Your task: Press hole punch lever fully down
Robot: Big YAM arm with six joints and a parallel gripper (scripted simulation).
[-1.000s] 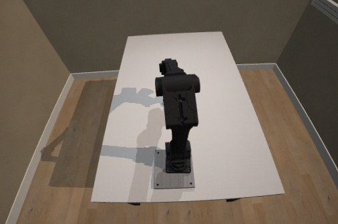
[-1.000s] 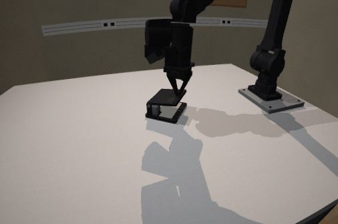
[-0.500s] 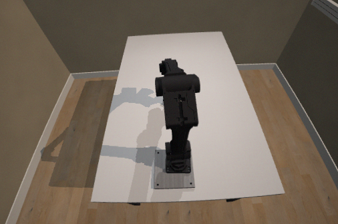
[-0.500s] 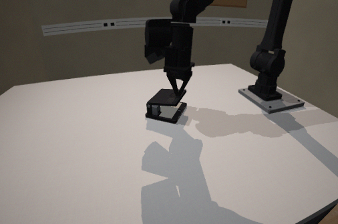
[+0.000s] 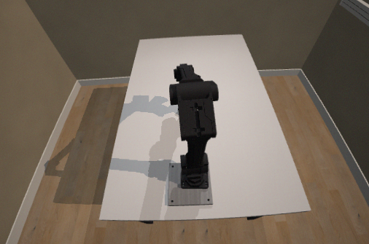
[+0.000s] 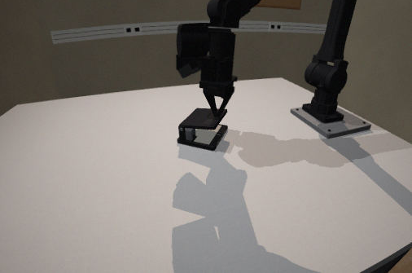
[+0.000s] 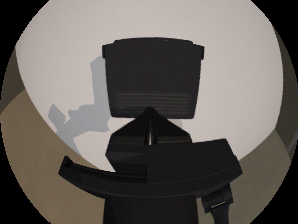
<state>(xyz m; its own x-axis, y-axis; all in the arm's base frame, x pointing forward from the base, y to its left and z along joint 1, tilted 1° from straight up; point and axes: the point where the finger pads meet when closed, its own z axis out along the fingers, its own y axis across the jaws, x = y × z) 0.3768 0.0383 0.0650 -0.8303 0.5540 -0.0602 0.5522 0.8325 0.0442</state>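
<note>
Pincer tip parked on the punch lever, fingers pressed together with nothing in them

The black arm's pincer (image 6: 216, 112) points straight down with its two fingers (image 6: 211, 103) pinched to a single point, gripping nothing, and that point touches the flat black lever (image 6: 202, 118) of the small black hole punch (image 6: 202, 130). The punch stands upright near the middle of the white surface (image 6: 102, 159), well apart from the arm's grey metal base plate (image 6: 358, 128). From the side, the lever sits raised and roughly level above the punch base, with a pale sheet of paper (image 6: 207, 137) showing in the gap under it. The wrist view looks down on the lever's dark rectangular top (image 7: 152, 78), with the fingertips meeting on its near edge. In the top view the arm hides the punch.
</note>
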